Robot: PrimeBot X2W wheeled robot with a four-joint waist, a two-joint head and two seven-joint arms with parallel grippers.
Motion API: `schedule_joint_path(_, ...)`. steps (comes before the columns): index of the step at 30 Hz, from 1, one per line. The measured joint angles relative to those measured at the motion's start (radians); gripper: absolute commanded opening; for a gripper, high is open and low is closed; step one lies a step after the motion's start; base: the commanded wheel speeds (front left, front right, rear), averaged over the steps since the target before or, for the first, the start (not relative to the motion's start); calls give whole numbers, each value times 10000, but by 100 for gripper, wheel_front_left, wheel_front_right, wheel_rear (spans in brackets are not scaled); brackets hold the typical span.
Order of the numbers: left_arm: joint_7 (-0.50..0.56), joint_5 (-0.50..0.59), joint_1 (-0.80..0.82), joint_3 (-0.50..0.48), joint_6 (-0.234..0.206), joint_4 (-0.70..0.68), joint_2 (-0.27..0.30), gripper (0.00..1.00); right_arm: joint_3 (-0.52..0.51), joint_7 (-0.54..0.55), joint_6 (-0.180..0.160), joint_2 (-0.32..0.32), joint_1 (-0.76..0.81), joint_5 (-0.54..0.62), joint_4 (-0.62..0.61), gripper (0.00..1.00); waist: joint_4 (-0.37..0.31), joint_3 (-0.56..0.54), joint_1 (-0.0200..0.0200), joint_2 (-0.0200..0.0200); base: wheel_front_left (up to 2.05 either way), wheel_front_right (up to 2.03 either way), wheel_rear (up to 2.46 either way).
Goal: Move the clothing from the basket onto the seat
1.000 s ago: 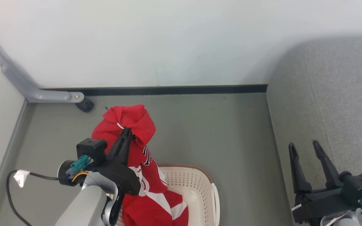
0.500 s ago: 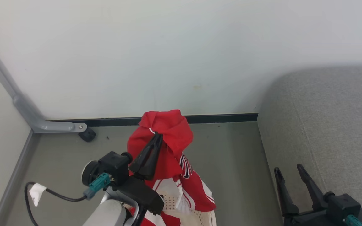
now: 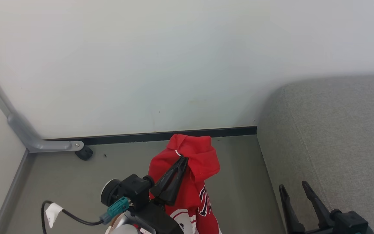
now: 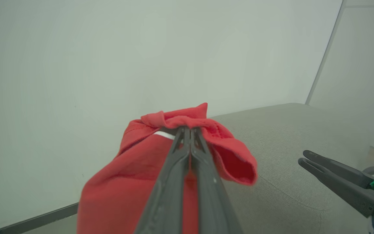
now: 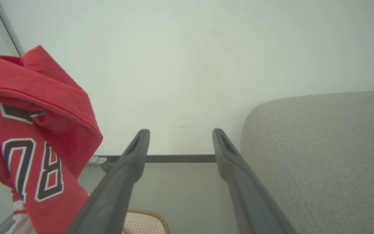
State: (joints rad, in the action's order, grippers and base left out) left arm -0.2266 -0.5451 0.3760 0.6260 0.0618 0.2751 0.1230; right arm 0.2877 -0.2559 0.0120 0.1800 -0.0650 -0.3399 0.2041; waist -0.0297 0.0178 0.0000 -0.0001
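My left gripper (image 3: 181,157) is shut on the clothing (image 3: 192,169), a bright red garment with white trim and dark numerals (image 5: 37,130), bunched over the fingertips and hanging down over the floor. In the left wrist view the closed fingers (image 4: 174,182) pinch the clothing (image 4: 135,169) with the seat (image 4: 287,136) behind it. The seat (image 3: 333,136) is a big grey fabric sofa at the right. My right gripper (image 3: 293,190) stands open at the lower right beside the seat's edge, holding nothing. A bit of the basket (image 5: 148,224), cream with a brown rim, shows low in the right wrist view.
A pale wall (image 3: 174,65) with a dark baseboard (image 3: 148,136) runs behind. A grey metal frame leg (image 3: 41,144) with a black caster (image 3: 84,152) stands at the left. Grey floor (image 3: 239,182) lies between the garment and the seat.
The left gripper has carried the garment up and rightward, partly out of the basket and closer to the seat. The head camera has tilted up, so the basket has dropped out of its view.
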Motion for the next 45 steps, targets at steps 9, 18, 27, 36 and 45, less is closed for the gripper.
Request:
schedule_joint_path(9, 284, 4, 0, -8, -102, -328, 44, 0, 132, 21, 46, -12, 0, 0, -148, 100, -5, -1, 0, 1, 0, 0, 0)
schedule_joint_path(18, 554, 4, 0, -15, -199, -548, 100, 0, 978, 211, 495, -328, -107, 4, -414, 100, 97, 49, 0, 0, 0, 0, 0)
schedule_joint_path(27, 871, 4, 41, 117, -265, -698, 10, 0, 2355, 539, 861, -859, -783, 63, -222, 100, 334, 166, 0, 1, 0, 0, 0)
schedule_joint_path(36, 1014, 2, 95, 232, -263, -761, -23, 0, 3244, 802, 1022, -1009, -1468, 73, 642, 100, 660, 263, 0, 1, 0, 0, 0)
schedule_joint_path(45, 1104, 4, 95, 232, -265, -972, -4, 0, 3540, 886, 1026, -1087, -2558, 35, 1820, 100, 800, 372, 0, 1, 0, 0, 0)
